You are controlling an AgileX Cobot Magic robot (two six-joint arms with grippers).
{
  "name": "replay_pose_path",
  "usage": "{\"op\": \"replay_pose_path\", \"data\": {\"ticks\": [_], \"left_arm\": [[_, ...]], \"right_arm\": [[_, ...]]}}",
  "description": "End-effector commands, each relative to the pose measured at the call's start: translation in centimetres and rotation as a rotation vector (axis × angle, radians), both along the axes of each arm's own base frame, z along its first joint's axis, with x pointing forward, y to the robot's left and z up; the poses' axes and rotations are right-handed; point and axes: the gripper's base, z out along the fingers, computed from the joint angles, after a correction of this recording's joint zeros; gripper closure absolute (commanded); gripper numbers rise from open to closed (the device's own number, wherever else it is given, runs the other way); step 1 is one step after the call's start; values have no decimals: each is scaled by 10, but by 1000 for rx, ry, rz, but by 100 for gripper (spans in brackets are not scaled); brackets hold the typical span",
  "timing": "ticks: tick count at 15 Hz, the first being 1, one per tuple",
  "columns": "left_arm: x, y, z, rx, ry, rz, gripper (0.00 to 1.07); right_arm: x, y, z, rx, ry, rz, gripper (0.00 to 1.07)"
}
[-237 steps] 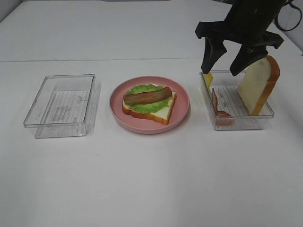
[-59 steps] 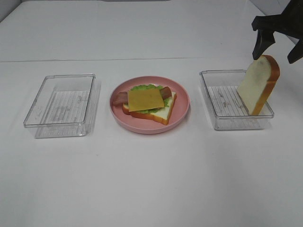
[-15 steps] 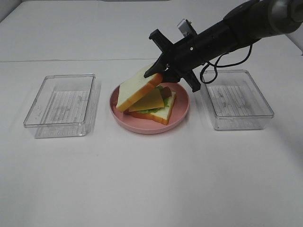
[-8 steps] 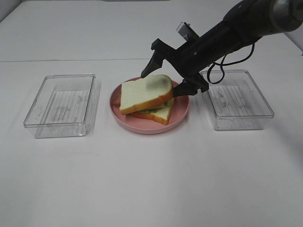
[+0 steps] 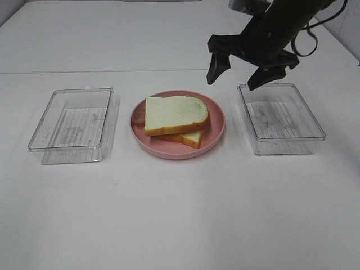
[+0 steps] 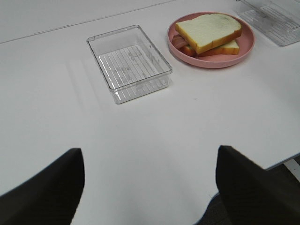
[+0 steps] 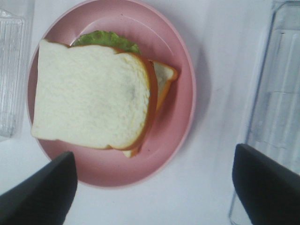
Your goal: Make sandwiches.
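On a plain white table (image 5: 180,214) that fills nearly the whole overhead view, with a faint seam running across its far side, three items sit in a row. At left, a clear plastic tray (image 5: 73,125) stands empty of food, its ribbed floor visible through the walls. In the middle, the round pink plate (image 5: 216,130) carries the sandwich (image 5: 174,115): a top slice of white bread with an orange-brown crust lies skewed over the lower slice, whose corner pokes out toward the near right. At right, a second clear tray (image 5: 281,118) sits close beside the plate.

Above the gap between plate and right-hand tray hangs the right gripper (image 5: 250,70), its black fingers (image 5: 216,66) spread wide and holding nothing, clear of the bread. The right wrist view looks straight down on the sandwich, where green lettuce (image 7: 105,38) peeks from under the top slice at one edge; the overhead view also shows bacon sticking out at the left.

The left gripper (image 6: 147,187) appears only in its own wrist view, as two dark fingers (image 6: 44,190) set far apart and empty, hovering over bare table near its edge, well away from the left tray. The right arm is cut off by the frame's upper edge.
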Motion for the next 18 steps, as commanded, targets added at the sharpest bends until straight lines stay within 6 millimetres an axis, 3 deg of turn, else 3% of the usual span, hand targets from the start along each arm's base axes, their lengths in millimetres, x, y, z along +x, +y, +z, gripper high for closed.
{"op": "replay_pose_path", "data": {"ticks": [1, 2, 4, 7, 10, 12, 14, 15, 18], "left_arm": [[-2, 1, -1, -10, -24, -2, 32], [-2, 1, -1, -10, -24, -2, 32], [-2, 1, -1, -10, -24, -2, 32], [-2, 1, -1, -10, -24, -2, 32], [-2, 1, -1, -10, -24, -2, 32], [-2, 1, -1, -10, -24, -2, 32], [-2, 1, -1, -10, -24, -2, 32], [-2, 1, -1, -10, -24, -2, 32], [-2, 1, -1, -10, -24, -2, 32]], "right_arm": [[-22, -14, 36, -110, -16, 59, 23], [-28, -17, 45, -127, -18, 68, 23], [-64, -36, 95, -224, -60, 100, 23], [-108, -51, 140, -238, -87, 107, 23], [-161, -67, 162, -225, -140, 103, 24], [-191, -76, 158, -223, -148, 102, 24], [-234, -89, 140, -225, -139, 102, 24], [-266, -98, 121, -227, -132, 103, 24], [-324, -116, 77, -222, -152, 101, 24]]}}
